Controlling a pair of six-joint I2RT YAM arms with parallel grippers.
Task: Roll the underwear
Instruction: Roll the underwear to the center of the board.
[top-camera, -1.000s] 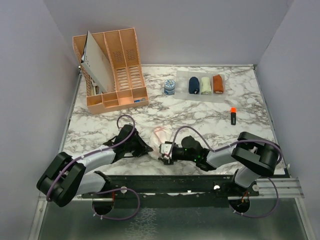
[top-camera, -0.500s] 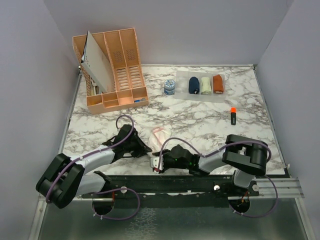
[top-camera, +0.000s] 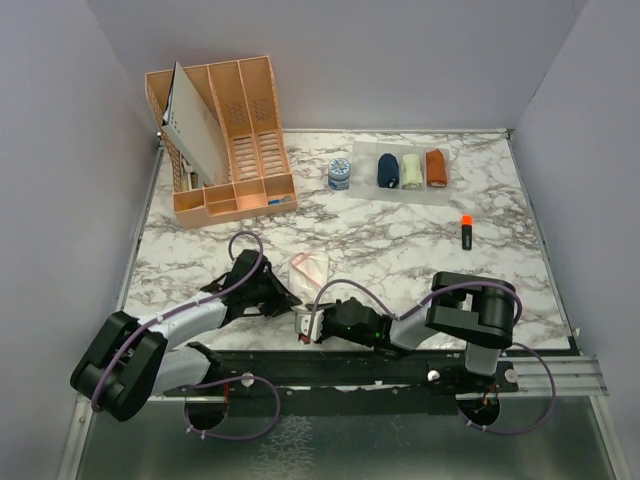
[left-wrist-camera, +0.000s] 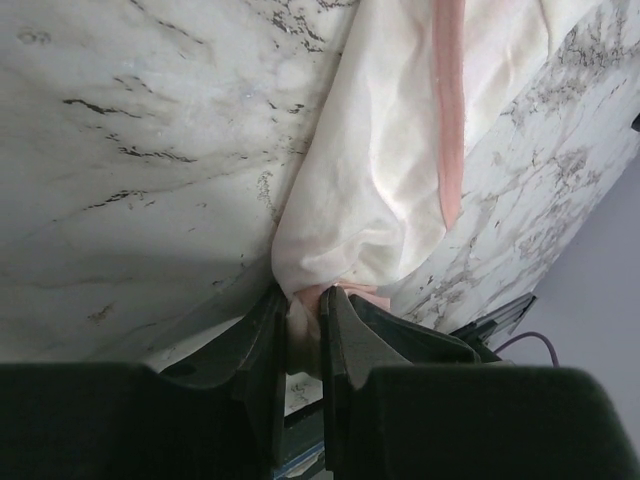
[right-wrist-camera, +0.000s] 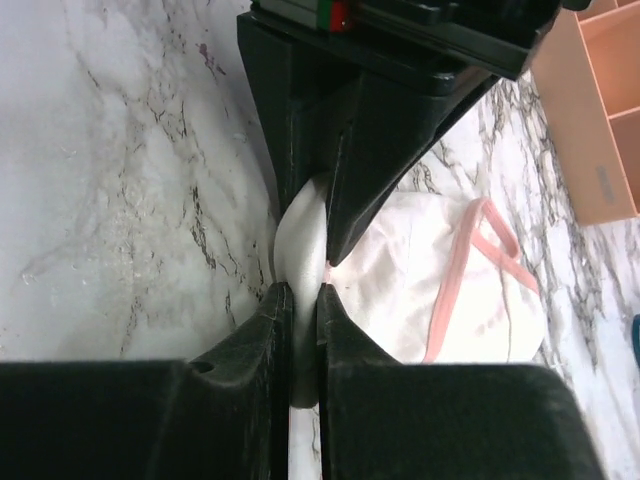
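The whitish-pink underwear (top-camera: 308, 268) with pink edging lies flat near the table's front edge. My left gripper (top-camera: 293, 297) is shut on its near corner, and the left wrist view shows the cloth (left-wrist-camera: 380, 150) bunched between the fingers of that gripper (left-wrist-camera: 305, 300). My right gripper (top-camera: 305, 323) sits just to the right of the left one, tip to tip. It is shut on a fold of the same cloth (right-wrist-camera: 440, 290), pinched in the narrow gap of that gripper (right-wrist-camera: 303, 292). The navy underwear (top-camera: 387, 169) lies rolled at the back.
A cream bundle (top-camera: 411, 170) and a rust-orange bundle (top-camera: 436, 167) lie beside the navy roll. A small blue-and-white tub (top-camera: 339, 175) stands to their left. A peach organizer (top-camera: 225, 130) fills the back left. An orange-capped marker (top-camera: 466, 232) lies at the right.
My right gripper has slid left along the front edge to the left gripper's tip and closed on the cloth. The underwear has shifted a little left.
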